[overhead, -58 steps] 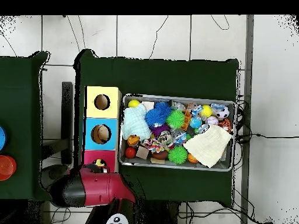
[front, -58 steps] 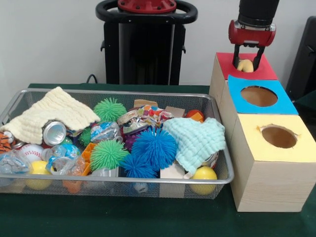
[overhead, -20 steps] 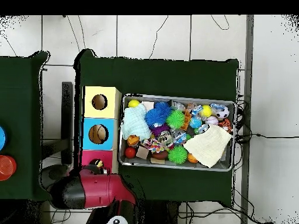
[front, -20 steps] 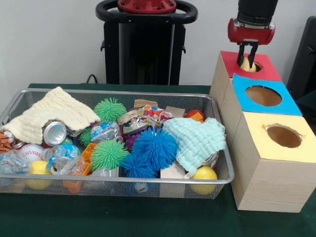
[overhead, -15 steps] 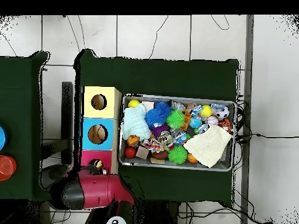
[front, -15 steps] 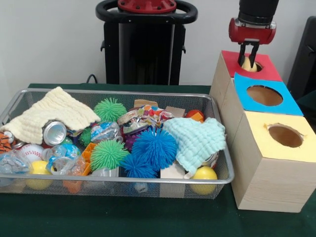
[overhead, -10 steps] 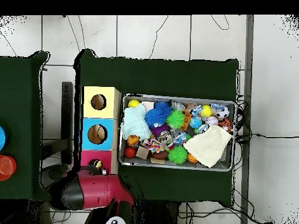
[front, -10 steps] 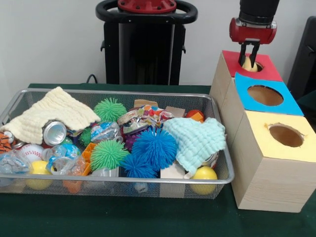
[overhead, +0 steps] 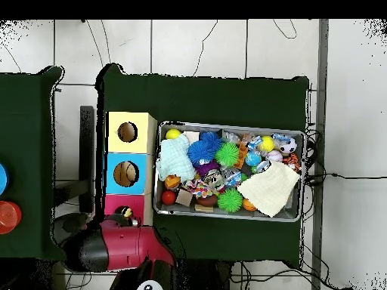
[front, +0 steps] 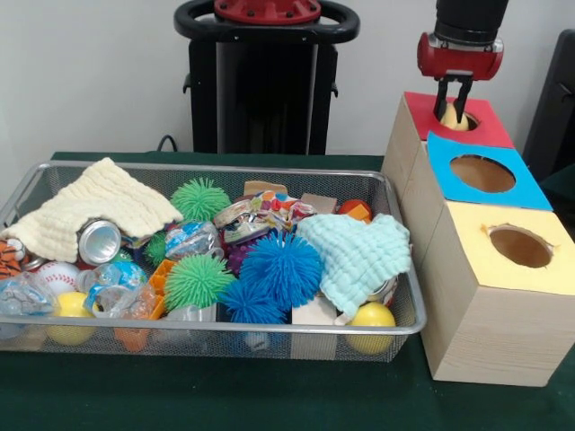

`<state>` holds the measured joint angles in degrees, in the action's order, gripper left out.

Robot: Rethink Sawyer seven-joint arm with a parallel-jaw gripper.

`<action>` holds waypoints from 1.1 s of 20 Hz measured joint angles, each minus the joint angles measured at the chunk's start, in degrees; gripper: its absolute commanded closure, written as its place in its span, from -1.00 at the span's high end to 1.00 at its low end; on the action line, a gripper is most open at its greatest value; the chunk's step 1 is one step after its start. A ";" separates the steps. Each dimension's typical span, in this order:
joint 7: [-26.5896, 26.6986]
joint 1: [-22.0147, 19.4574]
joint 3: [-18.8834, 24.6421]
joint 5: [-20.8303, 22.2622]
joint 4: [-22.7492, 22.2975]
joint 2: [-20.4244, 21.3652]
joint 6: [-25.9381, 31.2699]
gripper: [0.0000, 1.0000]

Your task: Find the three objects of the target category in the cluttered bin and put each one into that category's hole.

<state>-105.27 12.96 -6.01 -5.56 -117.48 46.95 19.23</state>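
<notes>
While the wire bin up front is packed with clutter, the gripper at the back pinches a yellowish object right at the red box's hole. Looks like drop-off; next it should let go.

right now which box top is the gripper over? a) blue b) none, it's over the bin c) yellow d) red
d: the gripper hangs above the hole of the red-topped box, with a pale yellow thing between its fingers, while the blue box and yellow box stand nearer the camera.
</notes>
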 measured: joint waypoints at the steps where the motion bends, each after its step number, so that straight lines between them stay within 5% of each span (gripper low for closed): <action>1: 0.00 0.00 0.00 0.00 0.00 0.00 -0.01 -1.00; 5: 0.00 0.00 0.00 0.00 -0.01 -0.01 -0.01 -1.00; 6: 0.00 0.01 0.02 -0.01 -0.01 0.00 -0.02 1.00; 22: 0.00 0.03 0.07 -0.02 -0.03 -0.16 -0.64 1.00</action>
<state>-105.27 12.99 -5.94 -5.58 -117.51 46.80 18.59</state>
